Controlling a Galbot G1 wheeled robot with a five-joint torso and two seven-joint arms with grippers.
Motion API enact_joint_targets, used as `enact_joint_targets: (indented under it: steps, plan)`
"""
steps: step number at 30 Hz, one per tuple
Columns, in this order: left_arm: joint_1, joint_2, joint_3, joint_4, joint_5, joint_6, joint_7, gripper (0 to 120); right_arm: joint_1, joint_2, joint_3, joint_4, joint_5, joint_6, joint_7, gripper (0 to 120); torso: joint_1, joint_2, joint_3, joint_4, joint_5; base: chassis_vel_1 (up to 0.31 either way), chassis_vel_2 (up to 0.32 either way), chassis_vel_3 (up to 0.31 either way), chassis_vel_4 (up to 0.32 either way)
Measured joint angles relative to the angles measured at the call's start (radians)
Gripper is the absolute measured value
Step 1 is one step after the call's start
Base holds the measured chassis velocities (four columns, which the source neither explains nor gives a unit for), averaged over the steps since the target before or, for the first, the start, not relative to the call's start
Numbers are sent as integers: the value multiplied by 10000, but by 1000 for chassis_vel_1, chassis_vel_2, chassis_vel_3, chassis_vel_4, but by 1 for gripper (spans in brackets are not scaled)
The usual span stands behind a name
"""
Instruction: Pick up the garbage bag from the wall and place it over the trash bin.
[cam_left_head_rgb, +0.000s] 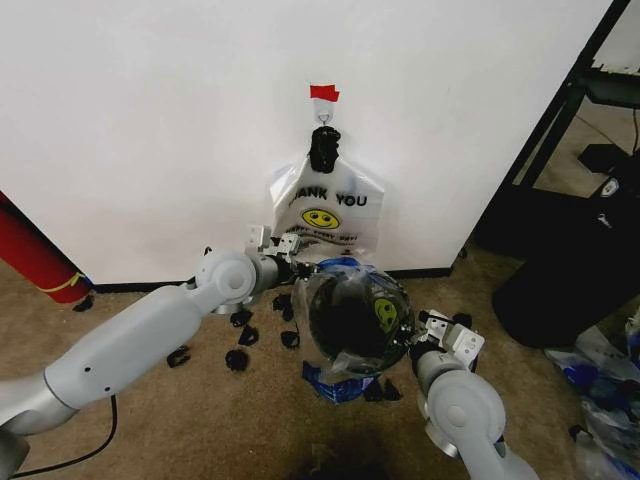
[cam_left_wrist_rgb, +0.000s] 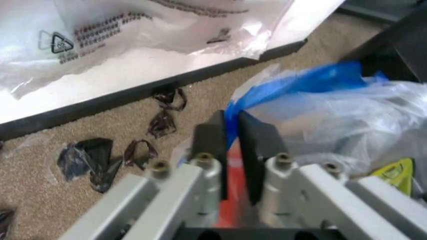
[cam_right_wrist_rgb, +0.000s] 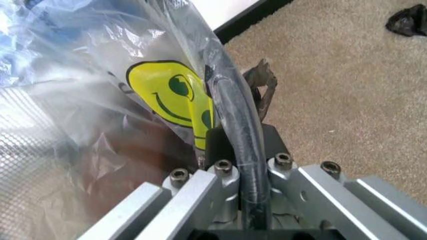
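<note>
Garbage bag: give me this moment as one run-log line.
garbage bag: stretched over trash bin | left gripper: shut on bag's blue edge | right gripper: clamped on bin rim through bag | wall: other bag on hook

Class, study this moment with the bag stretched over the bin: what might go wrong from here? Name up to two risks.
1. The garbage bag is thin film; the left gripper pinches its blue edge, so a hard pull may tear it.
2. The right gripper clamps film against the trash bin rim; releasing unevenly might let the bag slip off or tip the bin.
</note>
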Motion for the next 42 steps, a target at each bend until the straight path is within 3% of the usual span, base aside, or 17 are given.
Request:
enact_joint_targets:
  steps: [2,20,30,38,42]
  plan:
    - [5,-104,3,150,38,-118,-42,0,16,10,-13,0,64,-5,20,0,0,0,0,0,0,0,0,0,0]
    - [-170,-781,299,2100,622,165,401,0,50,-191,140,472,769,-71,138,0,0,0,0,1,-1,0,0,0,0]
    - [16,-699,178,2064,834,321,452,0,168,-161,141,436,961,-68,260,0,0,0,0,1,-1,0,0,0,0]
    - [279,-339,-505,1275,1051,413,215,26,301,6,156,151,1178,3,412,0,0,0,0,0,-1,0,0,0,0]
    - [697,6,-1334,246,1194,760,-404,44,363,190,183,-11,1371,50,523,0,0,0,0,1,-2,0,0,0,0]
